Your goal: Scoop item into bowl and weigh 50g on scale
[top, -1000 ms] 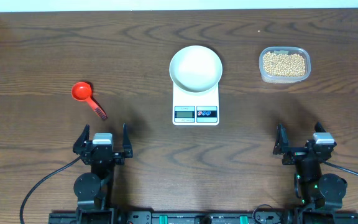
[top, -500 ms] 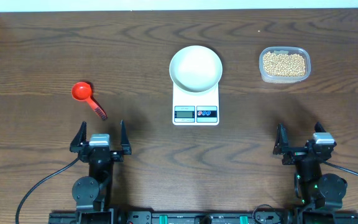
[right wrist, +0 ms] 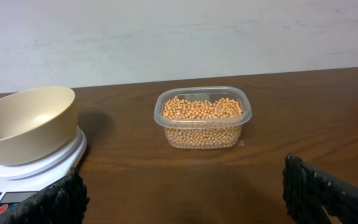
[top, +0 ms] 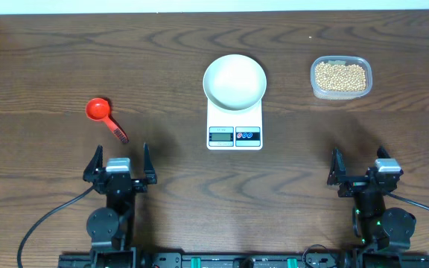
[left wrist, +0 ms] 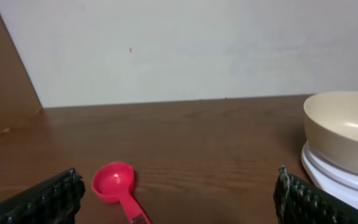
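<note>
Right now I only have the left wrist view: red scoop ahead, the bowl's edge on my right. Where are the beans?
Observer: The beans are in a clear tub to the right of the scale, outside your frame.
Operator: Is anything in the bowl?
Observer: No. The overhead view shows the bowl empty, sitting on the scale's far end.
Operator: And the right end effector?
Observer: The right end effector is open and holds nothing. It is on the near side of the tub, facing it.
</note>
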